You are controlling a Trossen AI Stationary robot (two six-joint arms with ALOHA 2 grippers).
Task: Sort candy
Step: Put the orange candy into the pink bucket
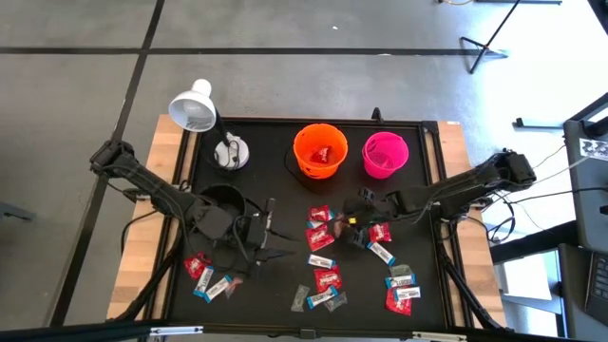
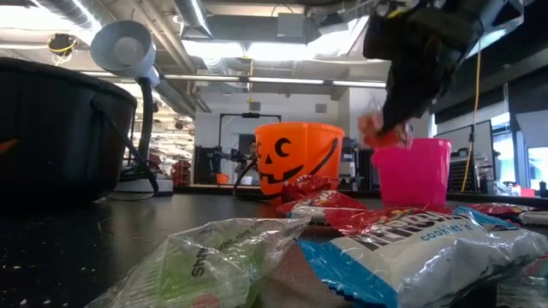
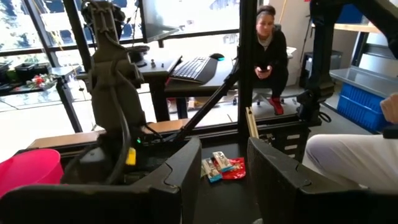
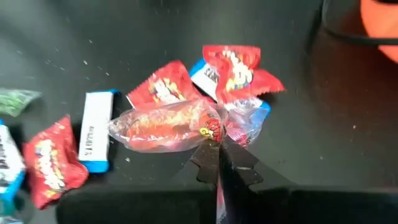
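Note:
Many small wrapped candies, red [image 1: 328, 278] and blue-and-white [image 1: 380, 253], lie scattered on the black table [image 1: 275, 142]. At the far side stand an orange bucket [image 1: 318, 150] and a pink bucket [image 1: 385, 154]. A black bucket [image 1: 223, 201] sits under my left arm. My right gripper [image 1: 350, 226] is shut on a red candy [image 4: 168, 127] above a small heap of candies [image 4: 233, 68]. My left gripper [image 3: 224, 180] waits open and level near the black bucket, nothing between its fingers. My right gripper pinches the twisted end of the red candy's clear wrapper [image 4: 210, 132] between its two fingertips. The fingers slant down from the table's right side. The candy [image 2: 383, 130] sticks out sideways from the fingertips, lifted clear of the table, in front of the pink bucket in the low view.
A white desk lamp [image 1: 195, 106] stands at the far left corner. More candies lie at the near left [image 1: 204, 275] and near right [image 1: 401, 290]. A green wrapper [image 2: 223, 257] lies close to the low camera. A person [image 3: 268, 50] sits beyond the table.

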